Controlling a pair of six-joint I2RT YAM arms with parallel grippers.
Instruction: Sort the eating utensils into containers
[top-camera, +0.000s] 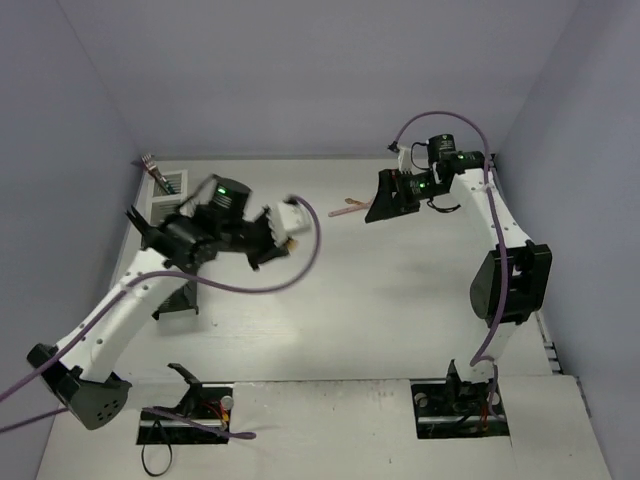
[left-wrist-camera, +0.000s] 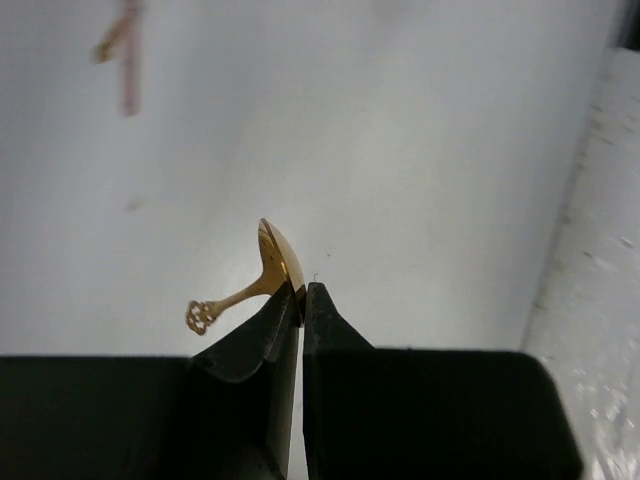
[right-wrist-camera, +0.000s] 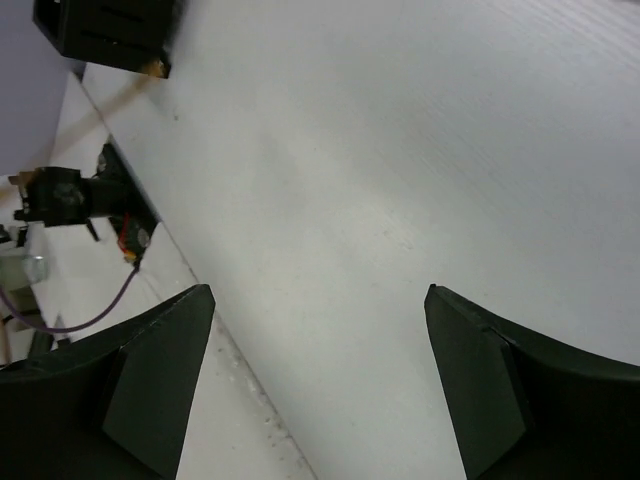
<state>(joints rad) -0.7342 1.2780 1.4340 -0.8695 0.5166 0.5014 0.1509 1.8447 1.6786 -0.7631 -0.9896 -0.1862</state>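
Left gripper (left-wrist-camera: 302, 292), closed on just the bowl rim of a gold spoon (left-wrist-camera: 278, 258), may let it pivot or slip out mid-carry; right gripper (right-wrist-camera: 318, 300) hangs wide open, empty.

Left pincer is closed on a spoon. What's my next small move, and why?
Probably swing the left pincer toward the white caddy in the far-left corner. It is shut on the gold spoon, which is not in any container yet, and that caddy sits close to the left arm.
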